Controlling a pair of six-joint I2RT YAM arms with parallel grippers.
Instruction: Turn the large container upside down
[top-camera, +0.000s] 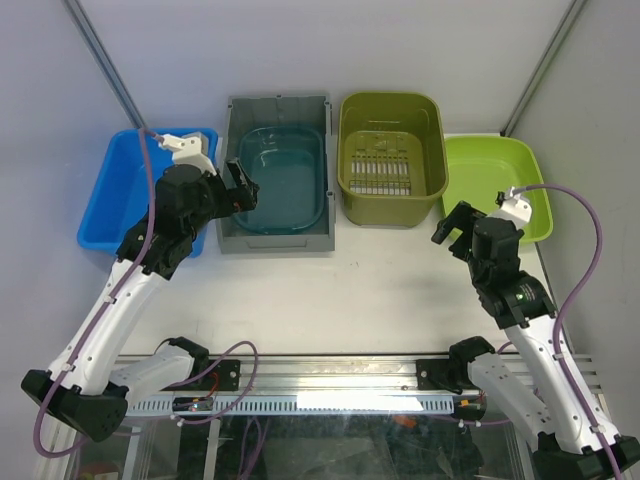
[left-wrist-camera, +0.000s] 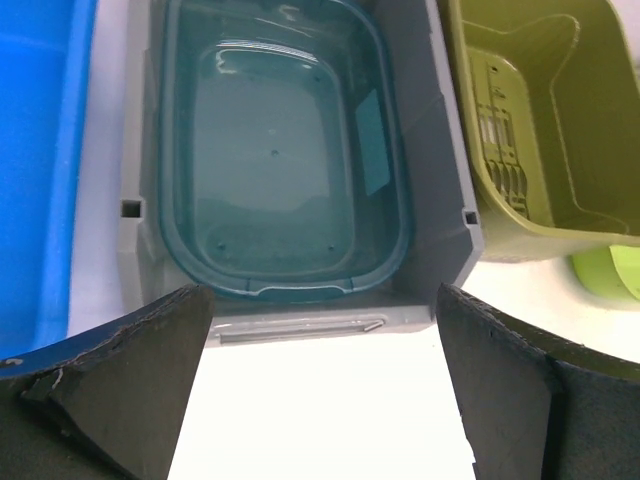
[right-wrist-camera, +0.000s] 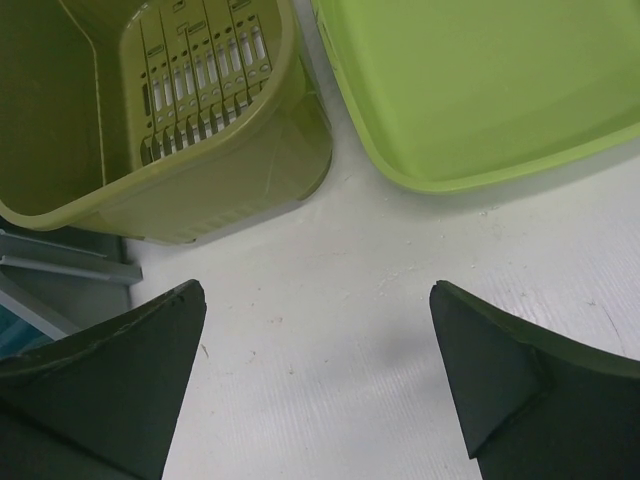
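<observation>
Left gripper (top-camera: 240, 190) — spread wide over grey bin (top-camera: 275, 241) | right gripper (top-camera: 450, 226) — spread, holding nothing

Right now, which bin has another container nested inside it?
The grey bin, second from left: a translucent teal tub sits inside it. The blue bin, olive basket and lime tray show nothing nested.

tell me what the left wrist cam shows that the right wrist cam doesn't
Only left wrist: the blue tray, the whole teal tub nested in the gray bin, and the open left gripper. Only right wrist: the open right gripper and most of the lime tray. Both: the olive basket, a gray bin corner, a lime tray sliver, the white table.
</observation>
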